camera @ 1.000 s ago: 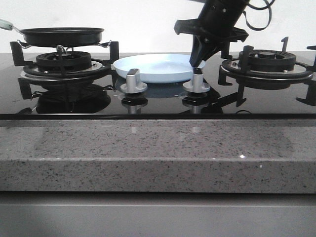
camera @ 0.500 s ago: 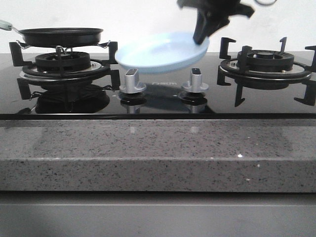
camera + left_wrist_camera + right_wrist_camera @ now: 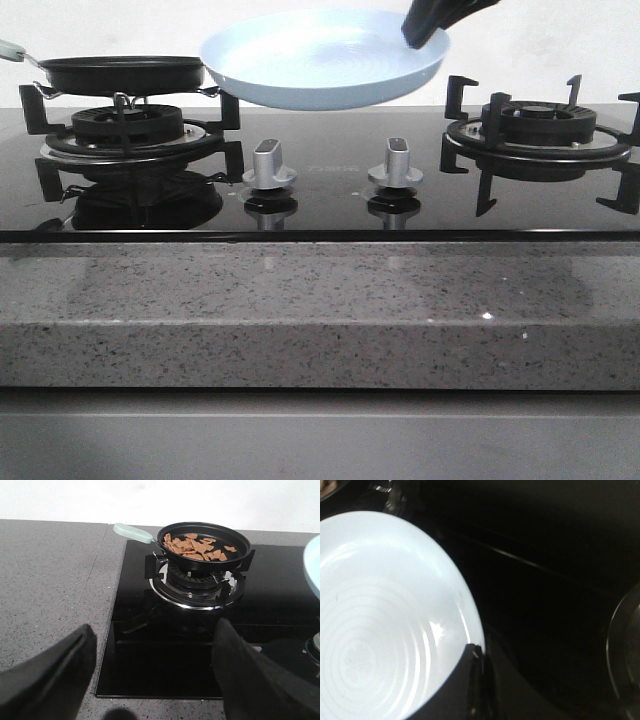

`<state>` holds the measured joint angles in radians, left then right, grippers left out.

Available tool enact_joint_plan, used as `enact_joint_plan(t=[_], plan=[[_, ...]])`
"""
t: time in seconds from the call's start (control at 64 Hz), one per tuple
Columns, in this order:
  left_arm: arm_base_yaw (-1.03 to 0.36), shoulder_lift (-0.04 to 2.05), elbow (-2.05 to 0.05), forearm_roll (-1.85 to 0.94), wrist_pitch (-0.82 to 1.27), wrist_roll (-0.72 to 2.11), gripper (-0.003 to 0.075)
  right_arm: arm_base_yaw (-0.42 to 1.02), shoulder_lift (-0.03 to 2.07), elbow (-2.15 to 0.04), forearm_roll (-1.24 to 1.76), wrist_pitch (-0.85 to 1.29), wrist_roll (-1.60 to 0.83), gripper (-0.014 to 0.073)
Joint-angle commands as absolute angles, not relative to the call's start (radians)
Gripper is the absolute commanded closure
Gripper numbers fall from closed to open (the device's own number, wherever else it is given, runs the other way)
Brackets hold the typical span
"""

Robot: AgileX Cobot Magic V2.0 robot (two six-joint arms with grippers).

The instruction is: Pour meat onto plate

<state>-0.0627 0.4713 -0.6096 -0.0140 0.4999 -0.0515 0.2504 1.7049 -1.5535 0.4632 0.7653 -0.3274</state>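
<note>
While the right gripper [image 3: 425, 30] pinches the far-right rim of the plate [image 3: 320, 60], the pale blue dish hangs tilted above the stove knobs [image 3: 270, 165], its left edge beside the frying pan [image 3: 204, 547]; the meat [image 3: 192, 546] lies in that pan on the left burner [image 3: 125, 130] — the left gripper [image 3: 150, 680] hovers spread wide, holding nothing.

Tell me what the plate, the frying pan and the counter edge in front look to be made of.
Plate: pale blue, glossy, with sharp highlights and moulded concentric rings; glazed ceramic or hard plastic, can't tell which.
Frying pan: matte black, likely coated metal; its handle is pale green, smooth, probably plastic or silicone.
Counter edge: grey speckled, polished, looks like granite or engineered stone.
</note>
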Motion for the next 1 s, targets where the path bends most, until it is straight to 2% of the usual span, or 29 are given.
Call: enact_joint_plan(t=[0.0,0.312,0.688,0.891,0.984], plan=[[-0.06,0.482,-0.637,-0.013,0.421,-0.055,0.023,0.261,1.597,-1.486,0.508,0.677,-0.359,0.0661],[-0.06,0.482,-0.637,-0.013,0.423,-0.055,0.023,0.3,1.554,-1.31,0.508,0.595,-0.368,0.0661],[-0.06,0.484,-0.637,-0.021,0.435,-0.055,0.0228,0.3,1.555,-1.3,0.508,0.588,-0.368,0.0661],[-0.06,0.498,-0.672,0.019,0.473,-0.055,0.0148,0.3,1.555,-1.3,0.508,0.59,-0.368,0.0661],[-0.06,0.555,-0.722,0.039,0.54,-0.055,0.0143,0.3,1.555,-1.3,0.508,0.59,-0.368,0.0661]])
